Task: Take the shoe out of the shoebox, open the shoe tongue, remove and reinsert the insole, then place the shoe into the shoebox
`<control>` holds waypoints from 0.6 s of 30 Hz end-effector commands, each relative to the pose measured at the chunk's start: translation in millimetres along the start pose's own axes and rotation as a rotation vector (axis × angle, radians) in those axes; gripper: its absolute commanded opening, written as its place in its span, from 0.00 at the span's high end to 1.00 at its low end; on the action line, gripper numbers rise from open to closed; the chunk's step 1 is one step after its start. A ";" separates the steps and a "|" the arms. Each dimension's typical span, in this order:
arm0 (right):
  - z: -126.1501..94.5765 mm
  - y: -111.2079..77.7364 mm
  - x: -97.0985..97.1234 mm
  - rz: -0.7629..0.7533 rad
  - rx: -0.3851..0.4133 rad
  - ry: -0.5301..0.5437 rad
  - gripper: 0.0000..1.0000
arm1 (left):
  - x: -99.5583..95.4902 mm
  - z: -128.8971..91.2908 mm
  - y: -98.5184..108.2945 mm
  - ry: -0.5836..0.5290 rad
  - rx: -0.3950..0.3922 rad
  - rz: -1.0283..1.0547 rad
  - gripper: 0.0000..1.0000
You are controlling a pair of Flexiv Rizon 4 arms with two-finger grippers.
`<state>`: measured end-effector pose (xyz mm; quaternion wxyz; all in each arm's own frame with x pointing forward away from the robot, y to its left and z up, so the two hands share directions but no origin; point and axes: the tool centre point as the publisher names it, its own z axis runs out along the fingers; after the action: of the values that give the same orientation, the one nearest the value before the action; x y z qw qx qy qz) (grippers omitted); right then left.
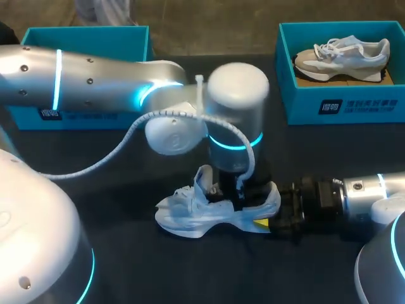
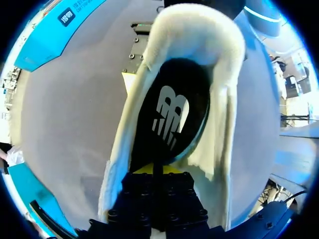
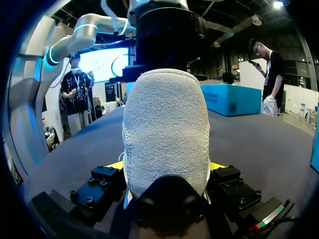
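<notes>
- The white sneaker (image 1: 202,215) is sitting on the dark table (image 1: 126,259), outside both boxes, with its toe toward the left arm's side and its heel toward the right arm's. The take-out step is judged complete.
- The right gripper (image 3: 167,164) is clamping the sneaker's heel from both sides, a yellow tip pressing each flank, and appears to be serving as the brace.
- The left gripper (image 2: 155,172) is hanging directly over the sneaker's mouth, close above the footbed. It is together.
- The mouth is gaping wide, so the tongue-opening step is judged done, though the tongue itself cannot be picked out with certainty.
- The dark insole (image 2: 169,119) is lying inside the sneaker, just ahead of the left gripper. Whether it is awaiting removal or already reseated cannot be told. The work is judged to be sitting in the insole stage, roughly midway.
- The teal shoebox (image 1: 88,43) at the far left is standing well apart, partly hidden by the left arm, and its interior is not showing.
- A second teal shoebox (image 1: 354,104) at the far right is holding a grey-and-white sneaker (image 1: 345,56).
- Outstanding: completing the insole cycle as needed, then returning the white sneaker to a shoebox.
</notes>
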<state>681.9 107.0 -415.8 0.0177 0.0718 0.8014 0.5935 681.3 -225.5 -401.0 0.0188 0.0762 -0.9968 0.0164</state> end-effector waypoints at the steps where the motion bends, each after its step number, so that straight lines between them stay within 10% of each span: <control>1: 2.1 0.7 2.3 0.000 0.002 -0.001 1.00 | -7.5 -11.4 16.1 0.089 0.097 0.016 1.00; 18: 2.1 0.7 2.3 0.000 0.002 -0.001 1.00 | -0.9 -37.7 23.6 0.297 0.276 0.127 1.00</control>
<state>681.6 107.9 -415.7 0.0175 0.0716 0.8013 0.5937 678.0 -208.8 -366.0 0.1470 0.0102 -0.9809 0.1270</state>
